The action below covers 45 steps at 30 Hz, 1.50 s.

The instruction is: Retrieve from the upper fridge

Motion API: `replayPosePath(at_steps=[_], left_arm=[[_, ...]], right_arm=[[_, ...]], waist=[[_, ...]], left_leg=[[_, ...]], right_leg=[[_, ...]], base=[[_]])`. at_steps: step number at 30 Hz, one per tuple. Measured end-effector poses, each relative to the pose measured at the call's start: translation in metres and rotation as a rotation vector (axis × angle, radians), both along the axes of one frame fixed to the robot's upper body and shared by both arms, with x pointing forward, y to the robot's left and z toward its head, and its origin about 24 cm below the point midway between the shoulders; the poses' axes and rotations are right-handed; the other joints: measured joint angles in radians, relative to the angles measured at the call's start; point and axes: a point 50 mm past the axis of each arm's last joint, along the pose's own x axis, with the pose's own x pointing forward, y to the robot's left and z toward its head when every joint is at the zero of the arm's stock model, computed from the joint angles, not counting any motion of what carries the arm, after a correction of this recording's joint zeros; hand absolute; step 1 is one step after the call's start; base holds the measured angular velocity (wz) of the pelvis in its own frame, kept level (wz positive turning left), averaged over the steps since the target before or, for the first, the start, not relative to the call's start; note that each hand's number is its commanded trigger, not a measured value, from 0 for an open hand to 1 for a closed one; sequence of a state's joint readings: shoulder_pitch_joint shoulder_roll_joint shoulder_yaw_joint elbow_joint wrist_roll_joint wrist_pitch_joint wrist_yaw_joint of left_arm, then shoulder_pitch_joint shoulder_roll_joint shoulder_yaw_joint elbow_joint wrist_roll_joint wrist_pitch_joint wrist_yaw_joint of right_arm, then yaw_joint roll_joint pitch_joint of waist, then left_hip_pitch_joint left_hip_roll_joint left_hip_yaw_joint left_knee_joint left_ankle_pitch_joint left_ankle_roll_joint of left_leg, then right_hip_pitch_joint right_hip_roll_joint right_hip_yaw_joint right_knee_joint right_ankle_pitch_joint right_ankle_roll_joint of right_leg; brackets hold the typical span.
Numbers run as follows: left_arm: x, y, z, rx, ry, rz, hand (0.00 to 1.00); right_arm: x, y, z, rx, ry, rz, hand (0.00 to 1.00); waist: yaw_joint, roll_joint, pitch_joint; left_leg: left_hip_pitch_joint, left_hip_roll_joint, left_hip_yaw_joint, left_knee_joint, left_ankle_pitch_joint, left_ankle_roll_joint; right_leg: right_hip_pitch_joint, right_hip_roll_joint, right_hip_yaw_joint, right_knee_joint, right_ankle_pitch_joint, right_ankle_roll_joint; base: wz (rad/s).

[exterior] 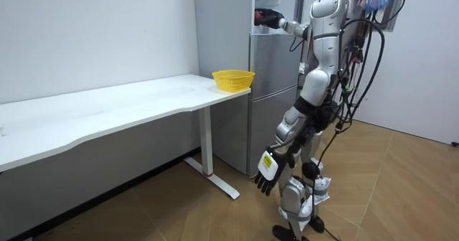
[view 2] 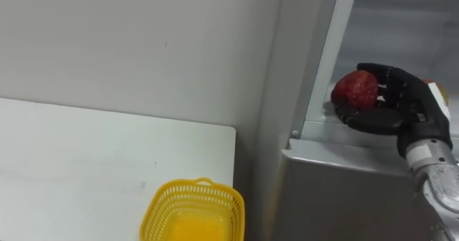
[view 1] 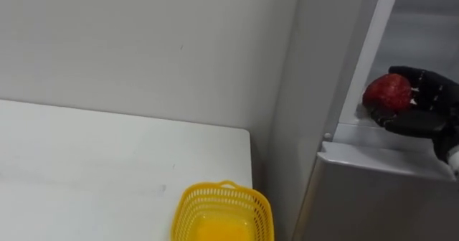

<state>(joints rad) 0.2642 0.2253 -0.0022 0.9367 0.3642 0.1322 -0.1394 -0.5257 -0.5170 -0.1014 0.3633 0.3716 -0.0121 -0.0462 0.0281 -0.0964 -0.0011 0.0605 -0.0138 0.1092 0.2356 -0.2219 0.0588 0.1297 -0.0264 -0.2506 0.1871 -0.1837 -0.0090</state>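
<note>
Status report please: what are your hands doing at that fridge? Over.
Right robot hand shut on red fruit at the upper fridge opening. Left robot hand open, hanging at side. Nothing in the way; yellow basket waits on table.

no writing, number or sign can be read anywhere in these views. the back of the left robot hand (exterior: 264,176), hanging beside the robot's leg in the room view, bears a small pale tag with dark marks on it, but they are too small to make out.
</note>
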Motion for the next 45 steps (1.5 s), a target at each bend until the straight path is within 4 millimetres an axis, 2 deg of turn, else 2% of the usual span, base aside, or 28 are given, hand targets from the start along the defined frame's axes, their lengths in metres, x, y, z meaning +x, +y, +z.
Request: replayPosePath(at_steps=[3,5,8,14,20,23,24,28,31,34,38,41,45], left_arm=[[0.004,0.0,0.0,0.002,-0.009,-0.002,0.0],[0.002,-0.001,-0.001,0.004,-0.005,0.001,0.0],[-0.006,-0.002,-0.003,0.014,0.019,0.006,0.0],[-0.013,-0.006,-0.005,0.004,0.043,0.012,0.0],[-0.011,-0.009,-0.006,0.003,0.014,-0.003,0.0],[-0.011,-0.01,-0.006,0.008,0.007,-0.01,0.0],[-0.012,-0.01,-0.006,0.008,0.008,-0.012,0.0],[-0.016,-0.014,-0.009,-0.008,0.022,-0.012,0.0],[-0.014,-0.016,-0.009,-0.015,0.018,-0.01,0.0],[-0.015,-0.018,-0.011,-0.022,0.03,-0.01,0.0],[-0.012,-0.021,-0.012,-0.034,0.025,-0.038,0.0],[-0.008,-0.02,-0.012,-0.04,0.018,-0.047,0.0],[-0.003,-0.018,-0.011,-0.045,0.015,-0.081,0.0]], right_arm=[[-0.003,0.004,0.0,0.01,-0.013,-0.006,1.0],[-0.01,0.011,0.0,-0.01,-0.034,-0.016,1.0],[-0.021,0.019,0.001,-0.022,-0.071,-0.001,1.0],[-0.039,0.041,0.004,0.026,-0.152,0.044,1.0],[-0.065,0.061,0.014,0.04,-0.251,0.124,1.0],[-0.07,0.066,0.014,0.064,-0.283,0.135,1.0],[-0.07,0.066,0.014,0.064,-0.286,0.134,1.0],[-0.077,0.073,0.02,-0.008,-0.336,0.112,1.0],[-0.088,0.078,0.024,-0.08,-0.392,0.104,1.0],[-0.095,0.089,0.027,-0.164,-0.416,0.114,1.0],[-0.103,0.103,0.032,-0.26,-0.472,0.134,1.0],[-0.106,0.11,0.035,-0.313,-0.5,0.141,1.0],[-0.109,0.125,0.032,-0.386,-0.519,0.199,1.0]], waist=[[0.002,0.006,-0.0014],[0.004,0.015,-0.0073],[0.0,0.027,-0.0109],[-0.026,0.04,-0.0036],[-0.027,0.041,-0.0034],[-0.036,0.047,0.0001],[-0.038,0.048,-0.0004],[-0.05,0.061,-0.0111],[-0.049,0.073,-0.01],[-0.049,0.071,-0.0092],[-0.048,0.058,-0.0081],[-0.027,0.05,-0.0051],[-0.019,0.043,-0.0036]], left_leg=[[0.0,0.0,0.001,0.0,0.0,0.0],[-0.002,0.001,0.004,-0.003,0.0,0.0],[0.002,0.002,0.016,-0.015,0.001,-0.001],[-0.002,0.002,0.023,-0.015,0.001,-0.001],[-0.004,0.002,0.024,-0.015,0.001,-0.001],[-0.006,0.002,0.024,-0.015,0.0,0.0],[-0.007,0.002,0.024,-0.014,0.0,0.0],[-0.017,0.002,0.028,-0.012,0.0,0.0],[-0.016,0.003,0.028,-0.014,0.001,0.0],[-0.014,0.004,0.033,-0.016,0.002,-0.001],[-0.013,0.007,0.043,-0.015,0.002,-0.001],[-0.013,0.008,0.05,-0.015,0.002,-0.001],[-0.014,0.007,0.044,-0.012,0.002,-0.001]], right_leg=[[-0.002,-0.002,0.002,0.001,0.0,0.0],[-0.008,-0.003,0.004,0.002,0.0,0.0],[-0.013,-0.002,0.007,0.001,0.0,0.0],[-0.019,0.001,0.018,0.0,0.0,0.0],[-0.022,0.0,0.027,0.0,0.0,0.0],[-0.023,-0.001,0.028,0.0,0.0,0.0],[-0.025,-0.001,0.028,0.0,0.0,-0.001],[-0.037,-0.001,0.032,0.005,0.001,-0.002],[-0.042,-0.002,0.029,0.015,0.001,-0.002],[-0.044,-0.001,0.035,0.015,0.001,-0.002],[-0.046,0.002,0.046,0.016,0.002,-0.003],[-0.049,0.002,0.048,0.017,0.003,-0.005],[-0.047,0.001,0.047,0.018,0.003,-0.005]], base=[[0.0],[-0.02],[-0.11],[-0.04],[0.0],[0.0],[0.0],[-0.03],[-0.01],[-0.05],[-0.08],[-0.08],[0.04]])
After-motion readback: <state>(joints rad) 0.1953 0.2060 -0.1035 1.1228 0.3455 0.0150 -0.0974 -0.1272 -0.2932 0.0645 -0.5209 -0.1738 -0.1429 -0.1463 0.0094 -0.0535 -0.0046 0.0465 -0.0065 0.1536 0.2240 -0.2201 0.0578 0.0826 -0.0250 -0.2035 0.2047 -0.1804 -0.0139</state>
